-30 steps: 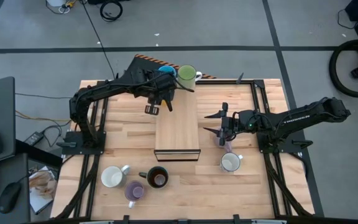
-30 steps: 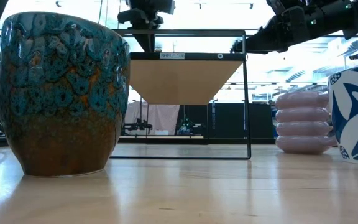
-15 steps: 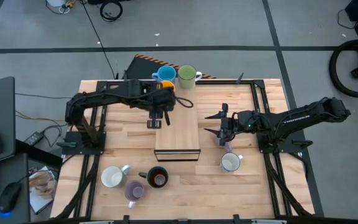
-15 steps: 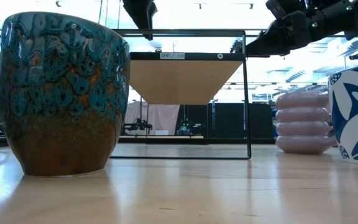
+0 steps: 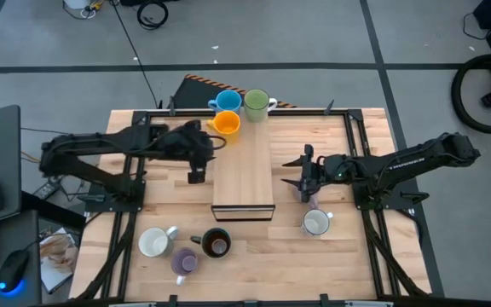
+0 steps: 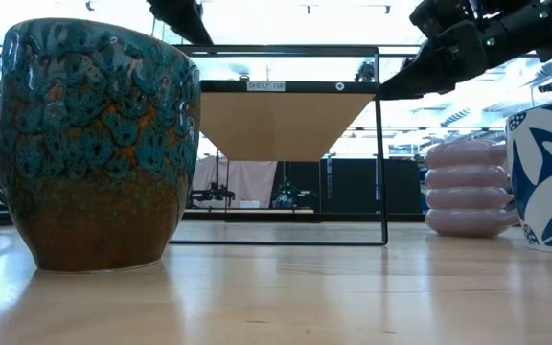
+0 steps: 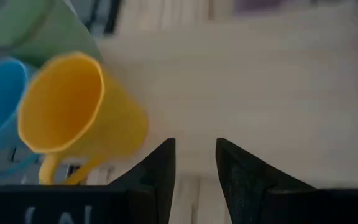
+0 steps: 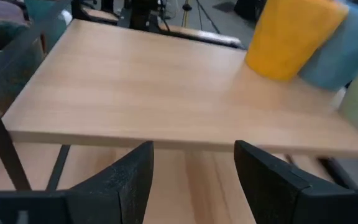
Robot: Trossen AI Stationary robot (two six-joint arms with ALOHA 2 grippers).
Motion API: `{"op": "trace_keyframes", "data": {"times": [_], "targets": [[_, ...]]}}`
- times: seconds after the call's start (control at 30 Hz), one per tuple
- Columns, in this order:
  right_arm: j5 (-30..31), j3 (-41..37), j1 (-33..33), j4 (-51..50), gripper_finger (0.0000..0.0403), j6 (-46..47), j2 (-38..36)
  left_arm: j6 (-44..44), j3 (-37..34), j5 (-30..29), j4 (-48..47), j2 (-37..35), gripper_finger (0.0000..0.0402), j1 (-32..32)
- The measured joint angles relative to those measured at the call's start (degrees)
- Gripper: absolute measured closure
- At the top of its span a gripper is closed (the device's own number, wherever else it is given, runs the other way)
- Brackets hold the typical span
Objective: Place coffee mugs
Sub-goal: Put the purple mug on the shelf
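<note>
An orange mug stands upright on the far left corner of a raised wooden shelf. A blue mug and a green mug stand just behind it. My left gripper hangs beside the shelf's left edge, slightly open and empty; its wrist view shows the orange mug ahead. My right gripper hovers open and empty at the shelf's right edge, above a lilac mug. The orange mug also shows in the right wrist view, across the shelf from my right gripper.
A white mug stands near right. A white mug, a dark mug and a lilac mug stand near left. The low view shows the dark mug close, and the shelf's black wire frame.
My left gripper has drawn back from the shelf's far end toward the table's left edge and somewhat nearer. The orange mug, covered by the arm a second ago, now stands uncovered on the shelf.
</note>
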Motion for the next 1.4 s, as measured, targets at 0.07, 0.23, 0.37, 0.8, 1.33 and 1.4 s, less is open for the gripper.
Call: {"op": "trace_keyframes", "data": {"times": [0.07, 0.23, 0.37, 0.8, 1.33, 1.4], "targets": [[0.3, 0.0, -0.1, 0.6, 0.0174, 2.7, 0.2, -0.2, -4.0, 0.1, 4.3, -2.8, 0.0281, 0.0], [1.6, 2.8, -0.1, -6.6, 0.0174, 3.8, 0.1, -3.2, -11.7, 0.0, 10.3, -6.5, 0.0281, 0.0], [3.2, 9.5, -0.1, -19.9, 0.0174, 6.0, 1.0, -2.8, -17.4, 0.0, 13.8, -7.7, 0.0281, 0.0], [3.0, 29.0, 1.6, -56.7, 0.0174, 28.0, 9.3, 3.4, -34.9, 3.6, 36.6, -12.8, 0.0281, 0.1], [-1.8, 41.8, 4.0, -73.8, 0.0174, 40.3, 24.3, 6.9, -50.8, 7.4, 61.5, -23.1, 0.0281, 1.4], [-2.3, 43.5, 4.0, -76.4, 0.0174, 42.4, 26.0, 6.0, -51.8, 7.3, 65.6, -23.4, 0.0281, 1.5]]}}
